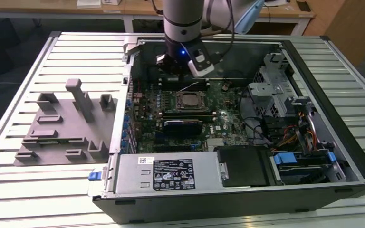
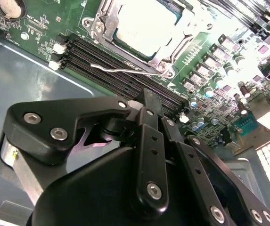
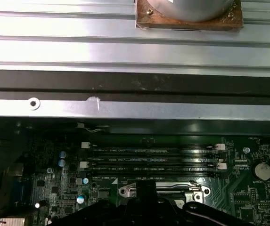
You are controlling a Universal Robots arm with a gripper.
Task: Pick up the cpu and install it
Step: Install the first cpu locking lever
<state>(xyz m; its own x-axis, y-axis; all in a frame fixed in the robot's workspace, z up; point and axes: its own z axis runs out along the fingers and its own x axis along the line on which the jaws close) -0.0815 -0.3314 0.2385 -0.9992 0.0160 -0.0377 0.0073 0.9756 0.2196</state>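
Note:
The cpu (image 1: 189, 100) is a small silver-topped square lying inside the black socket frame on the green motherboard (image 1: 227, 124) of the open computer case. In the second wrist view the cpu (image 2: 146, 26) glares bright white, with a thin wire lever (image 2: 120, 69) beside the frame. My gripper (image 1: 184, 76) hangs inside the case just beyond the socket, over the memory slots, apart from the cpu. Its black linkages (image 2: 146, 155) stand in front of the board in the second wrist view, and their dark tops (image 3: 149, 207) show in the first wrist view.
Grey plastic fixture blocks (image 1: 68, 123) stand on the slatted table at the exterior view's left. A power supply (image 1: 169, 173) sits along the case's near side, and a drive cage with cables (image 1: 277, 95) at the right. Black memory slots (image 3: 149, 157) run beside the socket, below the case wall (image 3: 135, 108).

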